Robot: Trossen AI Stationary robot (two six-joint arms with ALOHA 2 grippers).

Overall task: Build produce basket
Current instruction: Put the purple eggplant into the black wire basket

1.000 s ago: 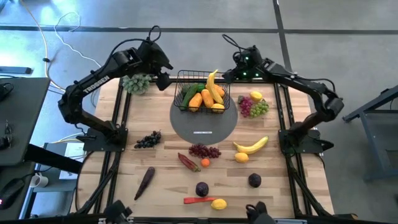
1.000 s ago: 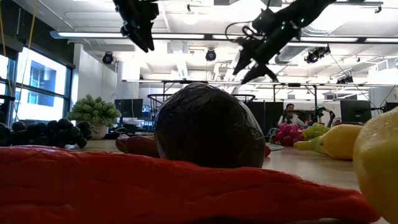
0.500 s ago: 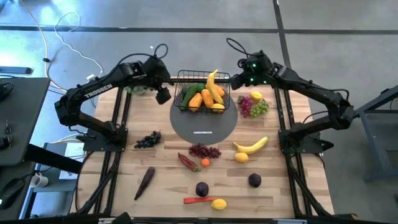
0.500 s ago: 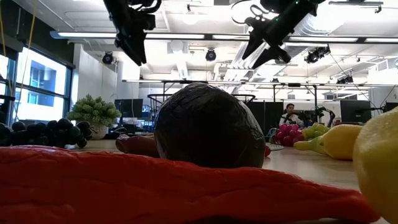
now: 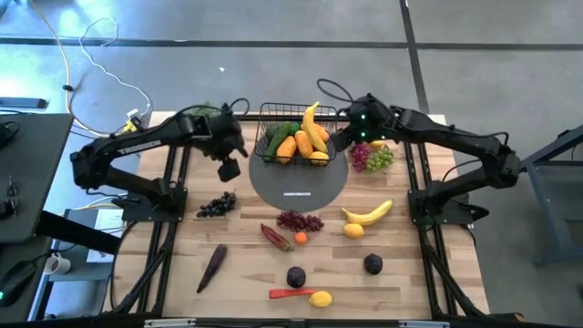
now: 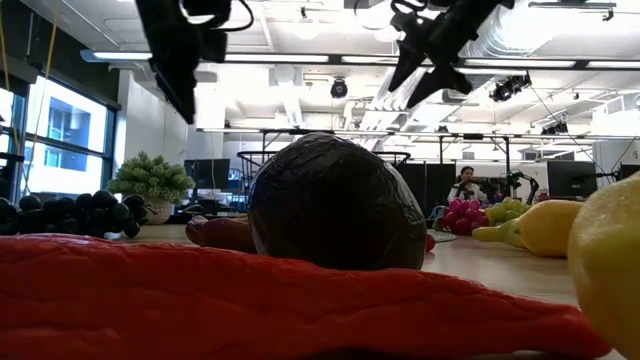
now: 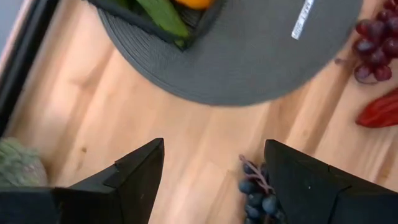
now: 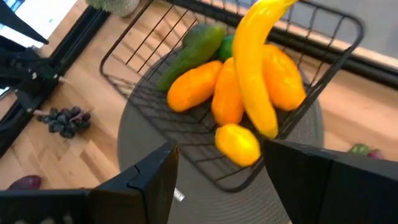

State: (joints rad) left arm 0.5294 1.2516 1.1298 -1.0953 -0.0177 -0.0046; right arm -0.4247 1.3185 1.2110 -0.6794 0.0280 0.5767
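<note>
1. Hanging wide apart and holding nothing, the left jaws (image 7: 211, 180) hover over bare wood with the dark grapes (image 7: 258, 196) just below them, beside the grey disc (image 7: 249, 62).
2. Standing parted and empty too, the right jaws (image 8: 217, 180) look down over the basket (image 8: 336, 56), which sits on the disc at the far middle of the surface.
3. Already in the basket (image 5: 296, 137) are a banana (image 8: 255, 74), mangoes (image 8: 193, 87), a lemon (image 8: 236, 143) and a cucumber (image 8: 189, 53).
4. Loose on the surface lie a second banana (image 5: 367, 214), red grapes (image 5: 299, 220), a chilli (image 5: 289, 293), an eggplant (image 5: 212, 266) and plums (image 5: 296, 276).
5. My guess: the grape bunch is light, lumpy and somewhat stiff; pinching across its thick middle should hold better than taking the thin stem.
</note>
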